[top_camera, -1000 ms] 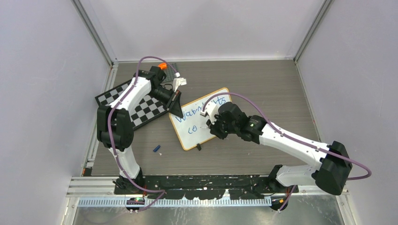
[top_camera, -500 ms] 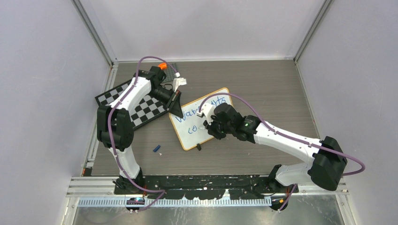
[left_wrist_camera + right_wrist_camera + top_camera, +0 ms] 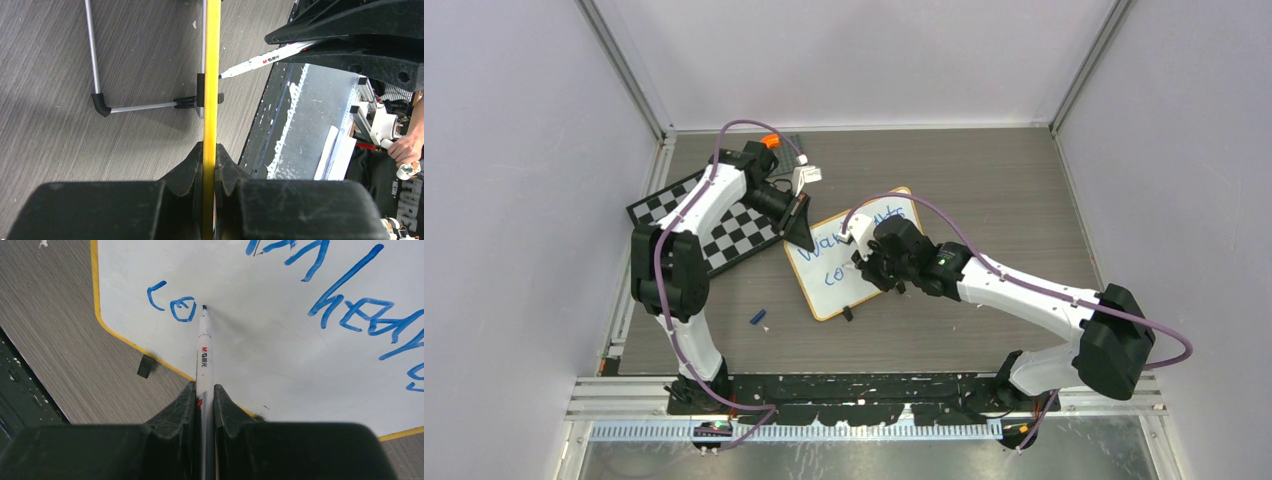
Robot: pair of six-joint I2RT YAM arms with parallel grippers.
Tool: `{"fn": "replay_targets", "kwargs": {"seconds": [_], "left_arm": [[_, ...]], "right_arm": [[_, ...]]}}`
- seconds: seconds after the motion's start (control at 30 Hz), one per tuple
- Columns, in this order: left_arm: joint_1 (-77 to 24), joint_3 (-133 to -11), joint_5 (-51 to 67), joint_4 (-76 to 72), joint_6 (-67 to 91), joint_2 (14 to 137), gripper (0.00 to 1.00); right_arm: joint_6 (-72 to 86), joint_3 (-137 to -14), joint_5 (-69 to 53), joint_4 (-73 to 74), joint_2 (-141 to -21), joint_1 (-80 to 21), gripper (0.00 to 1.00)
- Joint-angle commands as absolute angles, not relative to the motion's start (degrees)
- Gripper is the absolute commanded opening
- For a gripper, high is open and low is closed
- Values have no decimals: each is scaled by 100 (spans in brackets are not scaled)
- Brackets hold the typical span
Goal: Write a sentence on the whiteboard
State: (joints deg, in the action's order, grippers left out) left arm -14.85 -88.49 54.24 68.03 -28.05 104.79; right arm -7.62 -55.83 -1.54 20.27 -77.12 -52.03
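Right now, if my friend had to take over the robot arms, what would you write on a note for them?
The left gripper is shut on the whiteboard, pinching its yellow rim.
The right gripper is shut on the marker, with the tip at the board just right of the "o".
Done: the sentence has a top line of blue writing, partly out of view, and a second line that so far reads "co".
Left: write the rest of the second line, then lift the marker away from the board.
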Motion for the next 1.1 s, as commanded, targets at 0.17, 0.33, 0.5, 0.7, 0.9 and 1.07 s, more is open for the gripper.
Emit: {"fn": "replay_targets", "kwargs": {"seconds": [0.17,0.33,0.5,0.7,0.9,1.07], "left_arm": [[-1565,-8925,5308,6815,-2918,10718,0],[-1564,-8956,5309,6833,-2921,10732,0],[-1563,-8956,5301,6846,-2940,10727,0],[-1564,-8955,5287,6863,-2945,10723,0],[-1564,-8965,5300,6856,-2948,10731,0],[-1560,-8982,5309,6868,-2944,10754,0]], "right_arm": [[-835,-5679,228,1943,-7783,-5229,0],[-819,-5630,162,2076,-7770,-5227,0],[-809,-5586,80,2161,-7735,-5242,0],[-841,-5581,75,2237,-7741,-5347,0],[-862,-5661,79,2190,-7748,-5360,0],[-820,-5826,306,2084,-7777,-5353,0]]}}
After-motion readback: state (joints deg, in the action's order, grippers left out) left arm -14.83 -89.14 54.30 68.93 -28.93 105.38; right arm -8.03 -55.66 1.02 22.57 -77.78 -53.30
